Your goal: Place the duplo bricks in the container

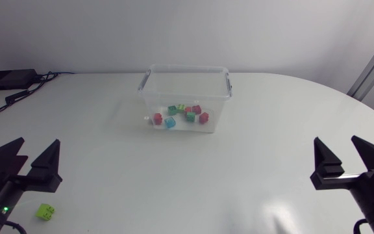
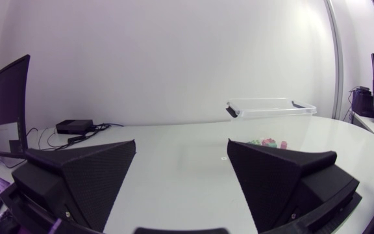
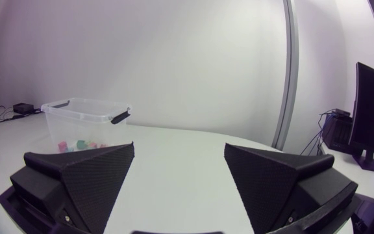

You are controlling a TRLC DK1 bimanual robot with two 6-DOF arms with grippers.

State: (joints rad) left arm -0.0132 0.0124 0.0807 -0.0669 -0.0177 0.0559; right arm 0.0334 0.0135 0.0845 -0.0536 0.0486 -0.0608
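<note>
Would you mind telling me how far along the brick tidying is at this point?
Mostly done: several bricks already lie inside the clear container. Nothing is in hand; the left pincer and right pincer are both open and empty. Left to do: one lime-green brick on the table near the left pincer.

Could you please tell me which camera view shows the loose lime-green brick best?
The head view: the lime-green brick lies in plain sight on the table, close to the left gripper and well apart from the container. Neither wrist view shows it; both look across the table toward the container.
</note>
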